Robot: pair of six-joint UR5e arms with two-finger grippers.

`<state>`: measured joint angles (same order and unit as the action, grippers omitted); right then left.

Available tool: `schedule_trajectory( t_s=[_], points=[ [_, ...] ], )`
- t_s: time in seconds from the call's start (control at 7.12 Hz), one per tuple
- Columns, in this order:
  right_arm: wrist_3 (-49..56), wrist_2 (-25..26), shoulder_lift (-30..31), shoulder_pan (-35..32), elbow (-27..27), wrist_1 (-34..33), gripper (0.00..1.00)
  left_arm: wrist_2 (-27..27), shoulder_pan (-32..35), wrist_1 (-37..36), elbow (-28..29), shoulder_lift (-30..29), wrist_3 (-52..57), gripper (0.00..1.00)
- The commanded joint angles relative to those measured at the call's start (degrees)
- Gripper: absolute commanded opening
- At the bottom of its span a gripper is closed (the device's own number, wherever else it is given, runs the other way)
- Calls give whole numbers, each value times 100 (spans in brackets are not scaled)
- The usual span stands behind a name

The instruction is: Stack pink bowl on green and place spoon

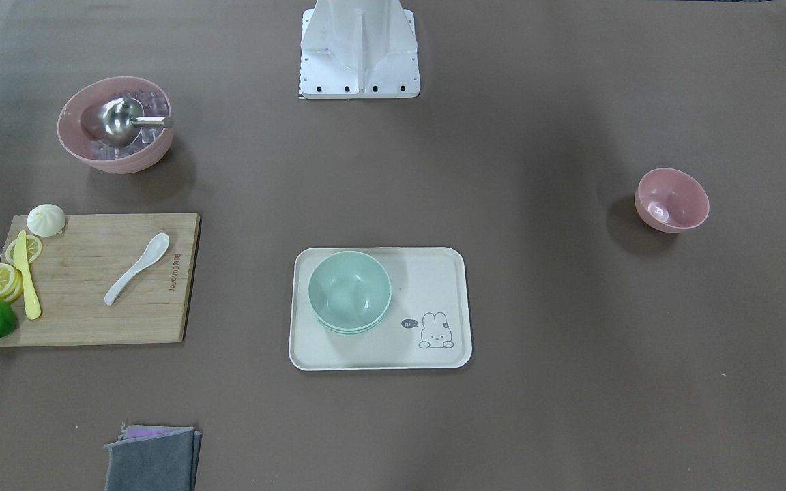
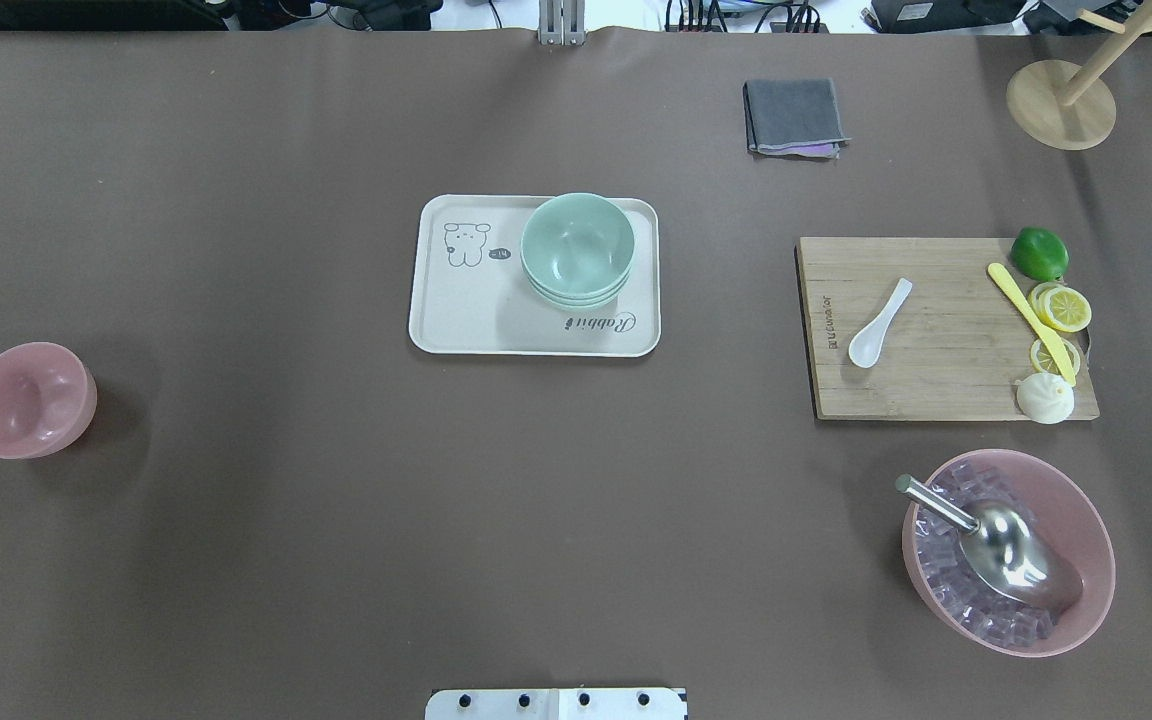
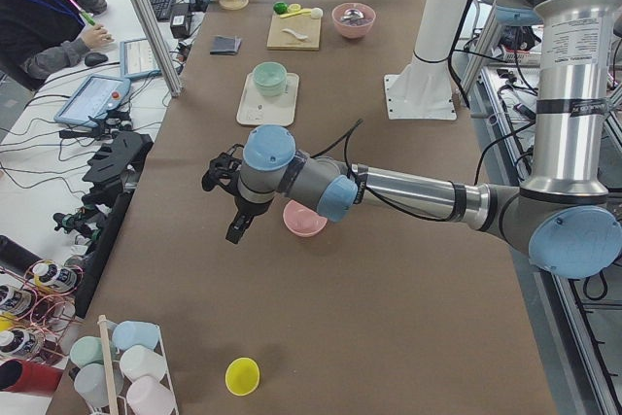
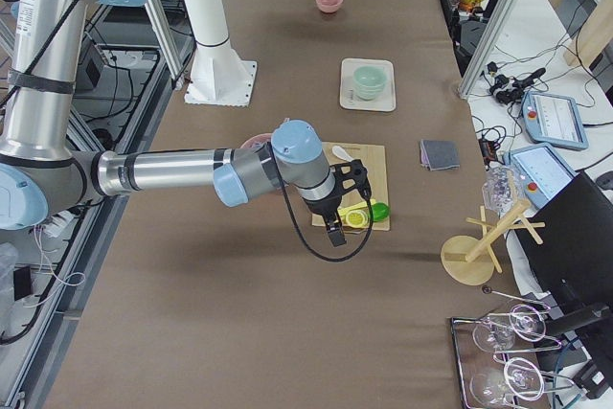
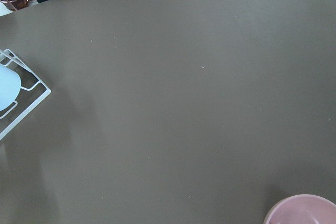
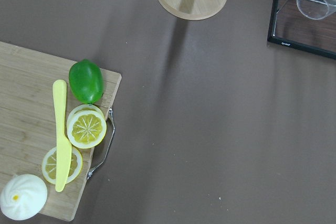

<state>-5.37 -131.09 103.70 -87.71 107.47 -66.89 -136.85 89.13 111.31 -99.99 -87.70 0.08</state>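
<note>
Pink bowl not on green: pink bowl point(image 2: 28, 400) at overhead nine o'clock, green bowl point(image 2: 577, 250) central, spoon point(image 2: 879, 322) at three o'clock. Left gripper point(image 3: 234, 231) and right gripper point(image 4: 334, 235): finger spread cannot be told.

At the bench's right end, a cutting board point(image 2: 946, 330) carries a lime point(image 2: 1039, 253), lemon slices point(image 2: 1064, 308), a yellow knife point(image 2: 1026, 315) and a bun point(image 2: 1044, 398). An ice bowl point(image 2: 1096, 540) with a metal scoop point(image 2: 1016, 555) sits toward the near right corner. A grey cloth point(image 2: 794, 115) lies by the far edge.

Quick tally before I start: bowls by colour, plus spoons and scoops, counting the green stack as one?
Pink bowls: 2, small pink bowl and large pink bowl
Green bowl stack: 1
White spoon: 1
Metal scoop: 1
Total: 5
</note>
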Motion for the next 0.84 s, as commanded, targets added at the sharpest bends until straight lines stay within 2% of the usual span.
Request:
schedule_trajectory(
  t_s=[0.0,0.14,0.28,0.56,0.7],
  points=[
    [-1028,-268,-42,401,-183,352,100,-149,-219,426,59,17,-148,98],
    [-1993,-94,-243,796,-157,370,100,-62,-717,444,93,77,-410,98],
    [-2455,325,-280,1217,-87,370,100,-44,-1052,548,137,112,-1048,98],
    [-3327,1361,-306,2210,28,361,100,367,-1877,1213,155,393,-2025,98],
    [-3391,1410,-298,2276,72,370,100,578,-2317,1461,173,525,-2334,98]
  ],
)
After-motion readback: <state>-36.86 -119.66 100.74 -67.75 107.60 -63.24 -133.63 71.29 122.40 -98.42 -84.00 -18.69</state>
